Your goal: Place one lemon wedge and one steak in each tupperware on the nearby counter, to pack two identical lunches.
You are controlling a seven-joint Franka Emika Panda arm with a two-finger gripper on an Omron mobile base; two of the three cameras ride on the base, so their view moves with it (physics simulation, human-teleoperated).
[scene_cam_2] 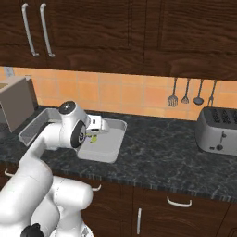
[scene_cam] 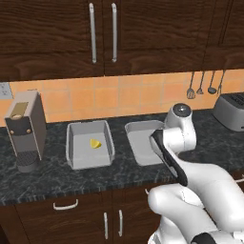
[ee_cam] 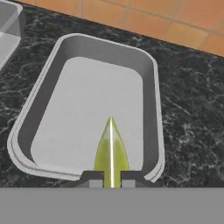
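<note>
Two grey tupperware stand side by side on the black counter (scene_cam: pixel 57 178). The left tupperware (scene_cam: pixel 71 143) holds a yellow lemon wedge (scene_cam: pixel 96 143). Over the right tupperware (ee_cam: pixel 87 96), whose floor is bare, my gripper (ee_cam: pixel 111 179) is shut on a second lemon wedge (ee_cam: pixel 111 151), which points forward from between the fingertips. From the right base view the gripper (scene_cam_2: pixel 94 135) hangs just above that tupperware (scene_cam_2: pixel 113 146), near its left half, with the wedge (scene_cam_2: pixel 93 138) in it. The steak is out of view.
A coffee machine (scene_cam: pixel 26 131) stands at the counter's left end and a toaster (scene_cam_2: pixel 217 131) at its right. Utensils (scene_cam_2: pixel 185 95) hang on the orange tiled wall. Dark cabinets hang above; drawers with silver handles (scene_cam_2: pixel 179 202) lie below.
</note>
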